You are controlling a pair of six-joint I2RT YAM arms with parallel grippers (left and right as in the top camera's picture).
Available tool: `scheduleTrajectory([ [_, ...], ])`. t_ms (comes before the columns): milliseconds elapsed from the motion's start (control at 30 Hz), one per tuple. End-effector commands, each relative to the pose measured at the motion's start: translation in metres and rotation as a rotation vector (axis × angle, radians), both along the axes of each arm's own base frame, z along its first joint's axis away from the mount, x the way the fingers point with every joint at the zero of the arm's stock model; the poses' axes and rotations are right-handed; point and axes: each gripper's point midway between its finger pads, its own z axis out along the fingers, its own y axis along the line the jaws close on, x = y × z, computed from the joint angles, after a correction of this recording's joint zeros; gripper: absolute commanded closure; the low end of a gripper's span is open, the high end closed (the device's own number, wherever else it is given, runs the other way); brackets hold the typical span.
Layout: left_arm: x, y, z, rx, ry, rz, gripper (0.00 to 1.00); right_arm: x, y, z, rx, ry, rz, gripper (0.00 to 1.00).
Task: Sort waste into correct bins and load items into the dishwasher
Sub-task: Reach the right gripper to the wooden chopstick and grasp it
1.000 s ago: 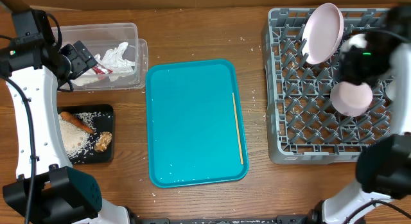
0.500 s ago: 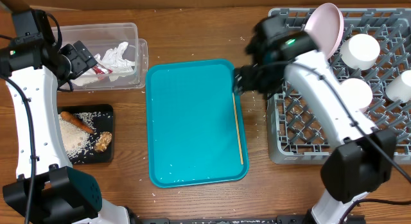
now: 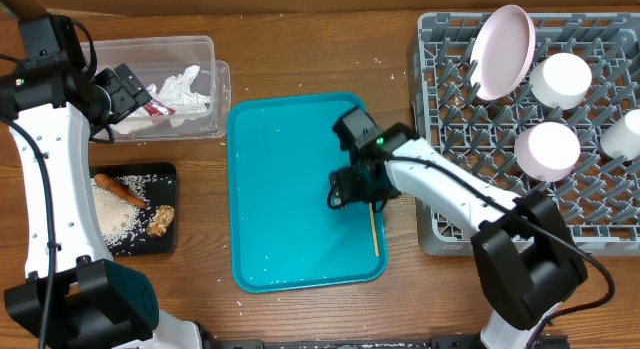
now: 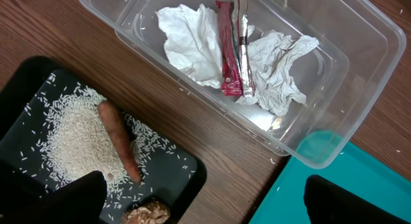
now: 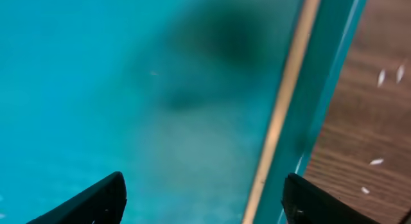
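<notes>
A thin wooden chopstick (image 3: 375,234) (image 5: 282,108) lies along the right side of the teal tray (image 3: 290,189). My right gripper (image 3: 352,192) (image 5: 205,205) hangs open low over the tray, its jaws straddling the chopstick and holding nothing. My left gripper (image 3: 118,94) (image 4: 205,201) stands open and empty beside the clear tub (image 3: 165,44) (image 4: 359,51), which holds the crumpled napkin (image 4: 192,44) and red wrapper (image 4: 229,57). The black tray (image 3: 168,174) (image 4: 186,166) carries rice (image 4: 70,134), a carrot (image 4: 119,140) and a brown lump (image 4: 146,214).
The grey dish rack (image 3: 470,189) at the right holds a pink plate (image 3: 503,49) standing on edge and three white cups (image 3: 547,151). Loose rice grains dot the wooden table (image 3: 300,59) around the trays.
My right arm has swung left from the dish rack to the teal tray and come down by the chopstick, its jaws now open. A cup stays in the rack. The left arm has not moved.
</notes>
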Motion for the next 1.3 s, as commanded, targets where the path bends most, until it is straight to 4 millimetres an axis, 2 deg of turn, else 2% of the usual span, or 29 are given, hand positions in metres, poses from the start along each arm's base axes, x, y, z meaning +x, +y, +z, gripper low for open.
scheduleTrajectory([
  [0, 0.0, 0.001, -0.003, -0.01, 0.003, 0.018, 0.0, -0.005, -0.011, -0.012, -0.038, 0.001, -0.039, 0.2],
  [367, 0.0, 0.001, -0.003, -0.01, 0.003, 0.018, 0.0, -0.007, -0.01, -0.017, -0.035, 0.001, -0.036, 0.21],
  [467, 0.0, 0.001, -0.003, -0.01, 0.003, 0.018, 0.0, -0.005, -0.012, -0.015, -0.047, -0.006, -0.038, 0.23],
  [633, 0.0, 0.001, -0.003, -0.01, 0.003, 0.018, 0.0, 0.012, -0.025, 0.006, -0.146, -0.069, -0.073, 0.23],
  [700, 0.0, 0.001, -0.003, -0.01, 0.003, 0.018, 0.0, 0.018, -0.02, 0.018, -0.134, -0.081, -0.073, 0.23],
  [800, 0.0, 0.001, -0.003, -0.01, 0.003, 0.017, 0.0, 0.02, -0.007, 0.024, -0.072, -0.074, -0.056, 0.23],
  [933, 0.0, 0.001, -0.003, -0.01, 0.003, 0.018, 0.0, 0.016, 0.0, 0.018, -0.03, -0.054, -0.051, 0.24],
  [1267, 0.0, 0.001, -0.003, -0.01, 0.003, 0.018, 0.0, 0.003, 0.002, -0.007, -0.014, -0.04, -0.032, 0.23],
])
